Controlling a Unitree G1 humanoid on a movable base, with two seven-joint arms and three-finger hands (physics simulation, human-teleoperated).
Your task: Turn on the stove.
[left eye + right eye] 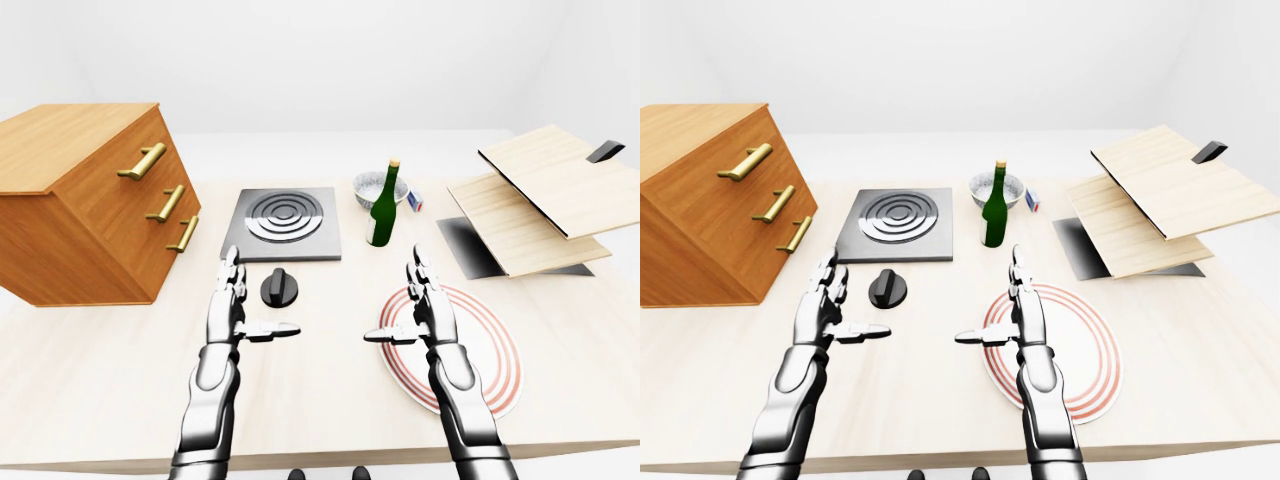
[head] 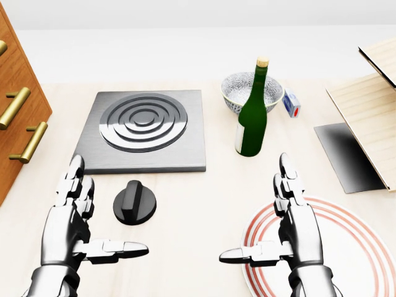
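A grey stove plate [image 2: 143,130] with ringed burner lies on the wooden table, upper middle of the head view. Its black round knob [image 2: 135,202] sits on the table just below the plate. My left hand [image 2: 77,219] is open, fingers up and thumb out, to the left of the knob and a little below it, not touching. My right hand [image 2: 284,223] is open the same way, over the left edge of a red-ringed plate [image 2: 359,247]. Both hands are empty.
A green bottle [image 2: 252,114] stands right of the stove, a patterned bowl [image 2: 241,90] behind it, a small box [image 2: 291,103] beside that. A wooden drawer chest [image 1: 90,200] stands at left. Wooden boards [image 1: 545,200] lie stacked at right over a dark mat [image 1: 470,250].
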